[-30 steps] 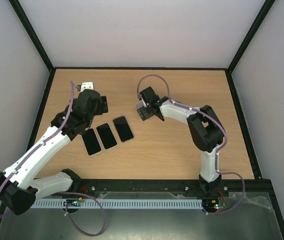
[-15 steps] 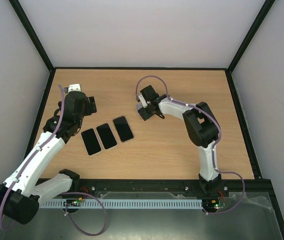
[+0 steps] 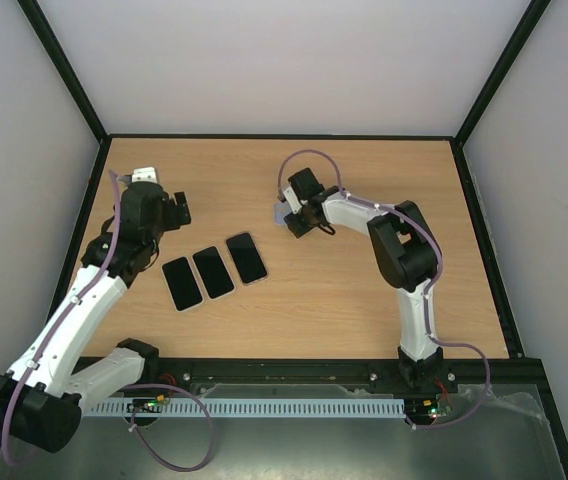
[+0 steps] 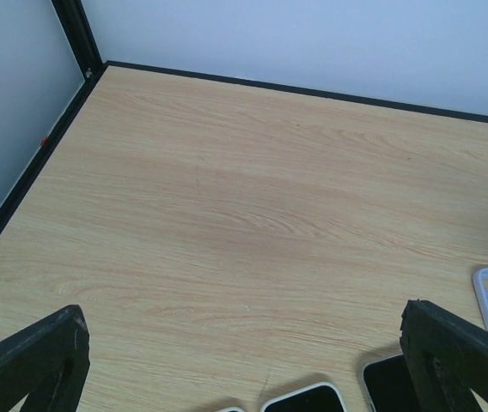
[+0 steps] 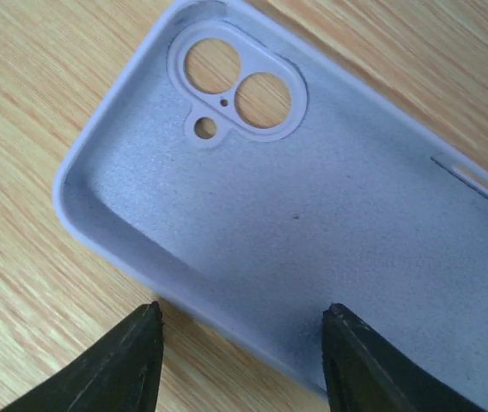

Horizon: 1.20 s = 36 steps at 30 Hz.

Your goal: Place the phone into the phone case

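Right wrist: phone case (image 5: 330, 215) partly off-frame.

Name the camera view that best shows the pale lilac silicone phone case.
Right wrist: the pale lilac silicone phone case fills the frame, its inside and lens cutouts clear. Top external shows only a sliver beside the right gripper; left wrist catches just one corner.

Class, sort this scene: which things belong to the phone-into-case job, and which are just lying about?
In the job: pale lilac soft phone case; right fingers straddling its edge; one of the three black-screened phones.
Lying about: the other two phones, which cannot be told; left fingers, open.
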Each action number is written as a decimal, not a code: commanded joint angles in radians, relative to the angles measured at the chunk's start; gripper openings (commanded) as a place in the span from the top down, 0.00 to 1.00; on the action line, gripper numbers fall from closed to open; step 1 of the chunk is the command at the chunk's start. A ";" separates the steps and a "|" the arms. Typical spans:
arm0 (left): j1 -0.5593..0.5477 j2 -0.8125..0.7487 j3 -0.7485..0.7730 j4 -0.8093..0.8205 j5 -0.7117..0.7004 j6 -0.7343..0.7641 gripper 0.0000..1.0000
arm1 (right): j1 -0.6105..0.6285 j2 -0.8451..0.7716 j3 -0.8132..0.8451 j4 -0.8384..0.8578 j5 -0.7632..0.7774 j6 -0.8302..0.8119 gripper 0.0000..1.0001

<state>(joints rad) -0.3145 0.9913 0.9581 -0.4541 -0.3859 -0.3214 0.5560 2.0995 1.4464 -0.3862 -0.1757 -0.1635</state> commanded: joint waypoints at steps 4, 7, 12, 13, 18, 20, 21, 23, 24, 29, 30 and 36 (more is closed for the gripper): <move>0.013 -0.023 -0.016 0.015 0.032 0.008 0.01 | -0.001 0.018 -0.014 -0.015 0.008 0.027 0.61; 0.015 -0.025 -0.016 0.015 0.042 0.009 0.01 | -0.001 -0.019 -0.041 -0.006 -0.019 0.055 0.76; 0.023 -0.030 -0.018 0.015 0.054 0.008 0.01 | 0.001 -0.078 -0.111 0.022 -0.061 0.101 0.91; 0.023 -0.031 -0.018 0.017 0.054 0.008 0.01 | 0.002 -0.088 -0.127 0.026 -0.070 0.115 0.91; 0.024 -0.031 -0.019 0.017 0.060 0.008 0.01 | 0.022 -0.170 -0.225 0.058 -0.108 0.206 0.94; 0.026 -0.031 -0.019 0.017 0.063 0.009 0.01 | 0.036 -0.206 -0.258 0.059 -0.105 0.250 0.97; 0.027 -0.031 -0.020 0.017 0.065 0.008 0.01 | 0.044 -0.221 -0.274 0.056 -0.104 0.272 0.98; 0.027 -0.031 -0.019 0.018 0.066 0.009 0.01 | 0.059 -0.260 -0.310 0.054 -0.112 0.312 0.98; 0.027 -0.030 -0.021 0.018 0.067 0.008 0.01 | 0.065 -0.278 -0.329 0.056 -0.116 0.334 0.98; 0.028 -0.027 -0.021 0.017 0.072 0.008 0.01 | 0.098 -0.337 -0.402 0.036 -0.120 0.437 0.98; 0.029 -0.027 -0.022 0.017 0.074 0.008 0.01 | 0.111 -0.350 -0.415 0.034 -0.122 0.452 0.98; 0.030 -0.027 -0.021 0.017 0.077 0.011 0.01 | 0.184 -0.416 -0.508 0.039 -0.109 0.526 0.98</move>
<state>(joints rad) -0.2913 0.9756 0.9478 -0.4538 -0.3138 -0.3214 0.6998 1.7370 0.9909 -0.3206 -0.2962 0.2798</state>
